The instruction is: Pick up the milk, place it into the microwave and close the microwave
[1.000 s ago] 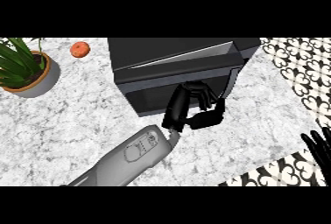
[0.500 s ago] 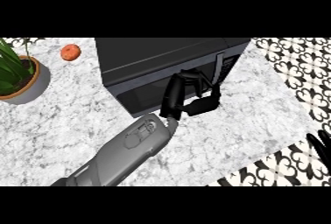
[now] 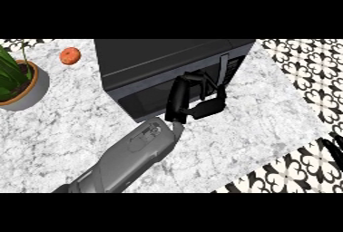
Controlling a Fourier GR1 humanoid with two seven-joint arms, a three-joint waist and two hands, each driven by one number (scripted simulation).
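I see a white-and-grey marbled counter (image 3: 254,118) filling most of my head view, its right edge running diagonally down toward the lower middle — beyond that edge lies a black-and-white patterned floor (image 3: 301,68). On the counter stands a dark microwave (image 3: 161,63), set at a slight angle near the far middle. To its left, well apart, a small orange-red round fruit (image 3: 70,55) sits on the marble — I cannot tell which kind. At the left edge I see a grey pot with a green plant (image 3: 20,84), partly cut off.
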